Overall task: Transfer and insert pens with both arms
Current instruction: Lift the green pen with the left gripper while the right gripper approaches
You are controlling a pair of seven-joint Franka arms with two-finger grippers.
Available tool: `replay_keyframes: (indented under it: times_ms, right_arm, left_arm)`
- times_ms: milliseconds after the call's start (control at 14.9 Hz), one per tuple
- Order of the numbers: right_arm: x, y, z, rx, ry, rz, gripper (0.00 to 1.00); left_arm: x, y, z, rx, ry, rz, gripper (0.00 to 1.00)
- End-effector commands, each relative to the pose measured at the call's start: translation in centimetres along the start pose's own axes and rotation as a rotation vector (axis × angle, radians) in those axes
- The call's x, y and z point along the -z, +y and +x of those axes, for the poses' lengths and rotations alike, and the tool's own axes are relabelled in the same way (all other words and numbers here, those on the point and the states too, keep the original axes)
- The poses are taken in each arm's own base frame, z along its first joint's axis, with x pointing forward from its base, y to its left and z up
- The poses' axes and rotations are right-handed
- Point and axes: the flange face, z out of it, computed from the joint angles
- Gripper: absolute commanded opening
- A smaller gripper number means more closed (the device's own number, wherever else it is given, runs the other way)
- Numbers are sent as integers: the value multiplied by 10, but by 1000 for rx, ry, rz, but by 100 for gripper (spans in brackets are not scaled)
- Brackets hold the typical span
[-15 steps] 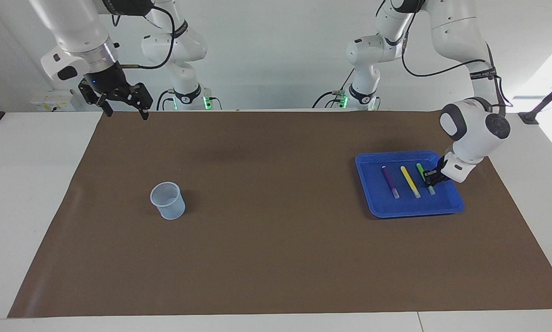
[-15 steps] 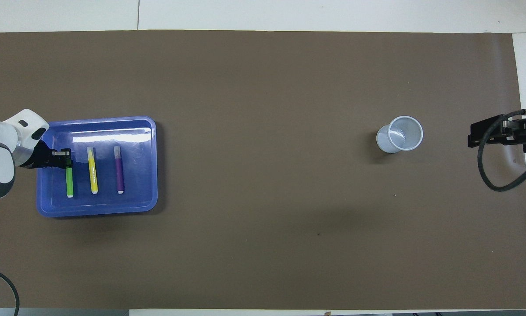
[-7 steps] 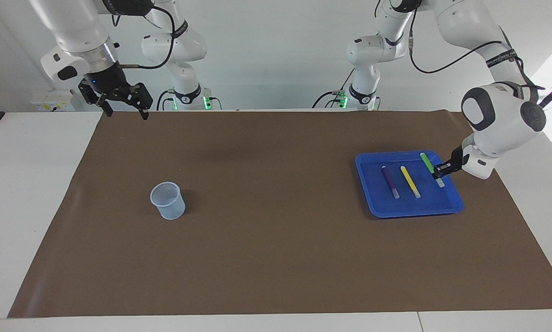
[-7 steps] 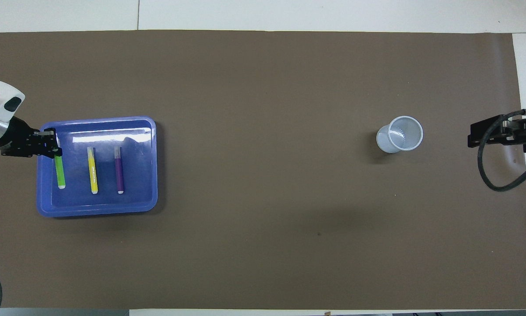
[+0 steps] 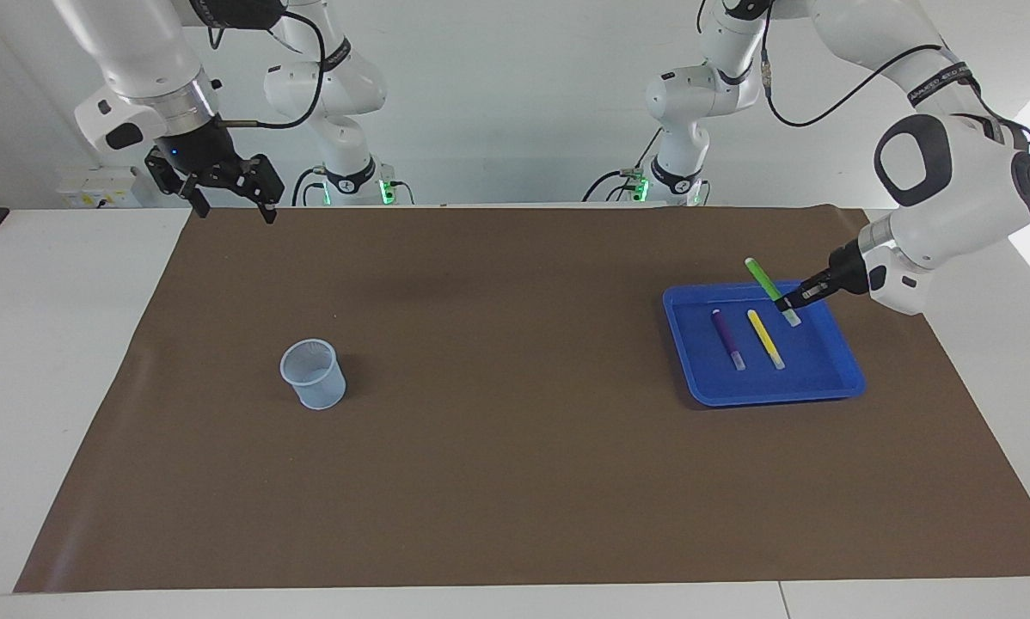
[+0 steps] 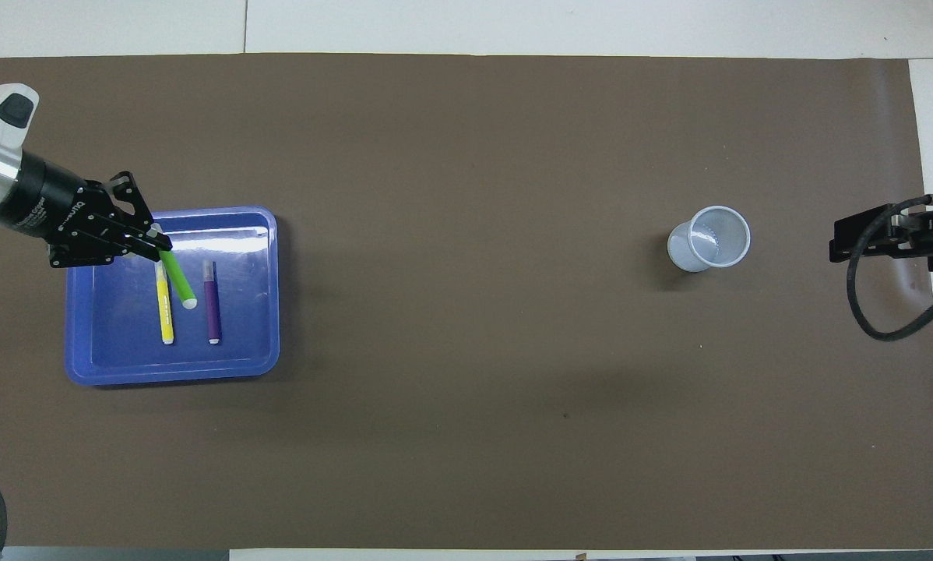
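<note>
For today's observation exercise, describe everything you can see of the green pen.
The green pen is a short, slim marker with a bright green barrel and a whitish translucent end; it looks like plastic. The left hand is shut on it near that pale end and holds it in the air, tilted, over the blue tray, green end highest. It touches only the hand. In the overhead view it crosses above the yellow pen, which lies in the tray.
</note>
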Motion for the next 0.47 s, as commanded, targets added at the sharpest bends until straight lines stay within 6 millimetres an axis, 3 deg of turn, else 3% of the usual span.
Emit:
replay_keyframes:
  times_ms: [0,202,403]
  right_arm:
    - [-1,0,-7,23,4,3,100]
    - [0,-7,-8,32,10,9,100]
    - [4,-33,-11,56,6,130,100]
  left_arm:
    - [21,16,-43,160,-75,-109,0]
    - [19,46,-81,310,-152,-150,0]
    - [3,74,-110,494,-234,-167,0]
